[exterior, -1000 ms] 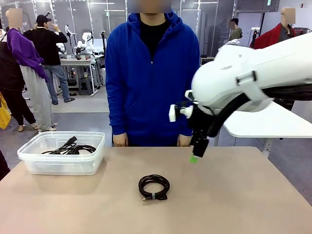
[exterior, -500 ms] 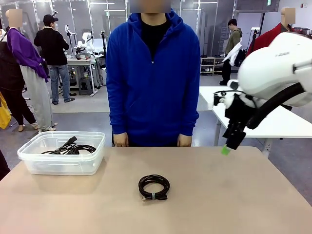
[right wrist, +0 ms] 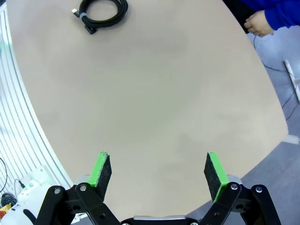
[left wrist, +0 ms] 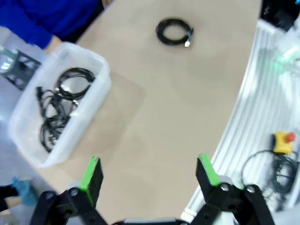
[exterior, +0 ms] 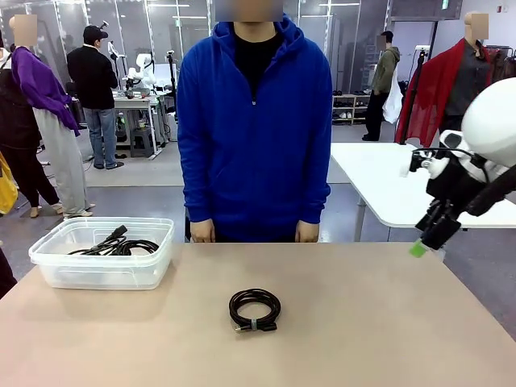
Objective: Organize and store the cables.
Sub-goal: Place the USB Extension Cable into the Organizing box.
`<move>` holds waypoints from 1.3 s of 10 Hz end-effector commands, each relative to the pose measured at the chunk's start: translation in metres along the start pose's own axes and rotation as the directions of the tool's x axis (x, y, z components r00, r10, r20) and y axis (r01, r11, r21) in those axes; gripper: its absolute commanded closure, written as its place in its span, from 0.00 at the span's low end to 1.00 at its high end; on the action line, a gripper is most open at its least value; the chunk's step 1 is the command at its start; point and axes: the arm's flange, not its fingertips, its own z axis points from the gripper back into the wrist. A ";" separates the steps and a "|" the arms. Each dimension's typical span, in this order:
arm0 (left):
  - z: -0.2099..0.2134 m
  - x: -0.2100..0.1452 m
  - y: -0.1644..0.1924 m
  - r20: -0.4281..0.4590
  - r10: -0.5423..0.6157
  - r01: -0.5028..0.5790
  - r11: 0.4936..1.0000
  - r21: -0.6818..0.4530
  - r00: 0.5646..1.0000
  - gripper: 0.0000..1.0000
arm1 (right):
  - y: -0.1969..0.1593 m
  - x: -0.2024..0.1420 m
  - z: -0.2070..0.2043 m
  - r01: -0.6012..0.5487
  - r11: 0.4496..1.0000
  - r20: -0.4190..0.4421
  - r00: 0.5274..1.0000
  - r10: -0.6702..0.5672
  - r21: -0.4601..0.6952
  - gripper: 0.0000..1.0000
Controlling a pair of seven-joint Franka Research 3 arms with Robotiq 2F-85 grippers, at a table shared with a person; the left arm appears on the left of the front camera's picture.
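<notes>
One coiled black cable (exterior: pixel 255 310) lies on the worktop (exterior: pixel 363 322) just below the middle of the front view, and more cables (exterior: pixel 117 243) sit tangled in the clear plastic bin (exterior: pixel 56 270) at the left edge. The right tool (exterior: pixel 419 246) hangs at the right edge above the worktop's far corner, fingers spread wide and holding nothing. The left tool (left wrist: pixel 149 171) shows at the bottom of its wrist view, equally wide and empty, with the person (exterior: pixel 254 121) in blue behind the worktop.

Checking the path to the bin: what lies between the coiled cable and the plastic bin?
Nothing: bare table between coiled cable and plastic bin, front view.
</notes>
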 end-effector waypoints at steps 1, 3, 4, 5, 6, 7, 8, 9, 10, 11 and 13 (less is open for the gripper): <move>-0.011 0.021 0.002 -0.044 -0.027 0.026 0.999 -0.018 0.999 0.00 | 0.003 -0.022 0.001 -0.020 1.000 0.042 0.999 0.020 -0.001 0.00; -0.030 0.044 -0.003 -0.074 -0.063 0.059 0.997 -0.044 0.995 0.00 | -0.002 -0.048 0.004 0.002 1.000 0.069 0.998 -0.001 -0.007 0.00; -0.039 0.054 -0.008 -0.104 -0.080 0.074 0.995 -0.063 0.991 0.00 | -0.005 -0.061 0.007 0.019 1.000 0.090 0.996 -0.019 -0.002 0.00; -0.047 0.065 -0.012 -0.127 -0.102 0.094 0.993 -0.068 0.987 0.00 | -0.007 -0.073 0.010 0.031 1.000 0.107 0.994 -0.031 -0.003 0.00; -0.055 0.075 -0.016 -0.141 -0.124 0.114 0.990 -0.080 0.982 0.00 | -0.009 -0.085 0.014 0.048 0.999 0.123 0.991 -0.046 -0.009 0.00; -0.069 0.086 -0.022 -0.156 -0.154 0.139 0.985 -0.102 0.976 0.00 | -0.012 -0.102 0.021 0.074 0.997 0.139 0.988 -0.071 -0.018 0.00; -0.084 0.097 -0.029 -0.165 -0.187 0.166 0.977 -0.132 0.968 0.00 | -0.016 -0.116 0.027 0.103 0.994 0.146 0.984 -0.098 -0.026 0.00; -0.103 0.108 -0.037 -0.179 -0.218 0.190 0.968 -0.161 0.959 0.00 | -0.019 -0.129 0.034 0.130 0.991 0.151 0.981 -0.124 -0.034 0.00; -0.123 0.119 -0.045 -0.203 -0.242 0.207 0.961 -0.182 0.949 0.00 | -0.021 -0.141 0.040 0.153 0.987 0.153 0.978 -0.145 -0.046 0.00; -0.145 0.130 -0.054 -0.211 -0.264 0.223 0.954 -0.200 0.941 0.00 | -0.025 -0.154 0.046 0.179 0.982 0.159 0.973 -0.168 -0.058 0.00; -0.176 0.144 -0.069 -0.239 -0.295 0.243 0.944 -0.222 0.925 0.00 | -0.028 -0.172 0.050 0.210 0.976 0.171 0.965 -0.197 -0.060 0.00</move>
